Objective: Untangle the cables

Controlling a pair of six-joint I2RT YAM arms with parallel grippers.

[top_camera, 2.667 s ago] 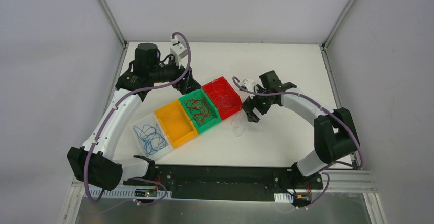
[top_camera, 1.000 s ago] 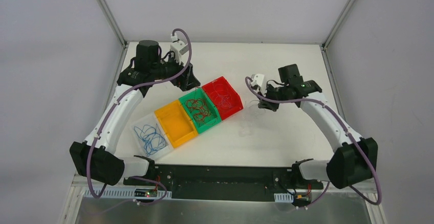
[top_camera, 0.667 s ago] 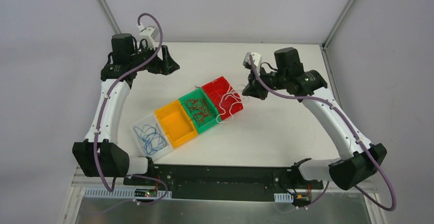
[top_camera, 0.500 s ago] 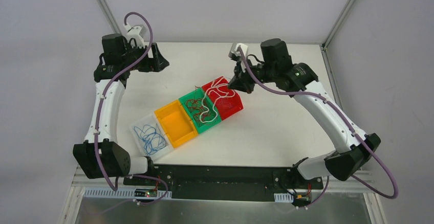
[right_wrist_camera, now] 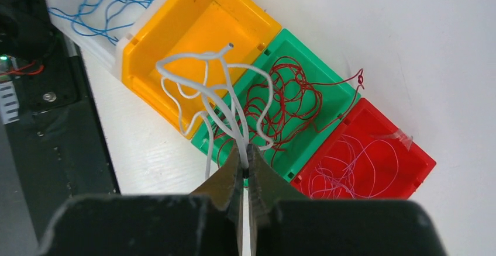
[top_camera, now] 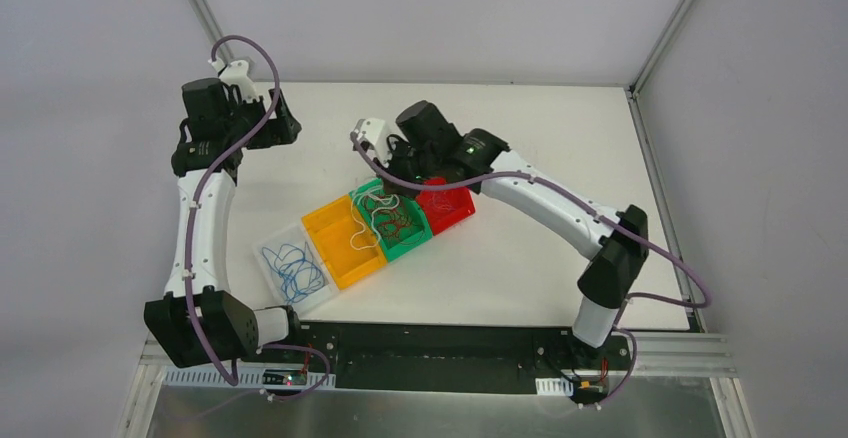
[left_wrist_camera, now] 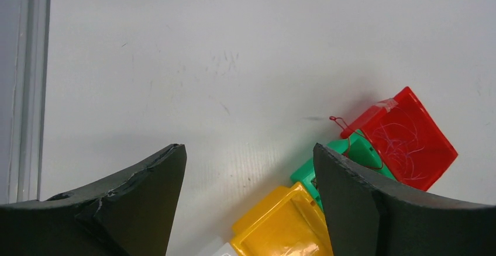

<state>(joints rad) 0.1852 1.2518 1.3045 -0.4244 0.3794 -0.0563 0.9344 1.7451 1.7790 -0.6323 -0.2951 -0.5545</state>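
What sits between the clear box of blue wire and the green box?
The yellow bin, set in the row right beside both; the top external view shows it.

- Desk [top_camera: 560,128]: white matte top, with faint scuffs in the left wrist view.
- Walls [top_camera: 450,8]: plain pale grey panels behind and on both sides.
- Aluminium posts [top_camera: 205,18]: slant up from the desk's far corners.
- Near edge: black plate [top_camera: 430,343], with a silver rail [top_camera: 685,348] beside it.
- Light: soft and even, shadows faint.
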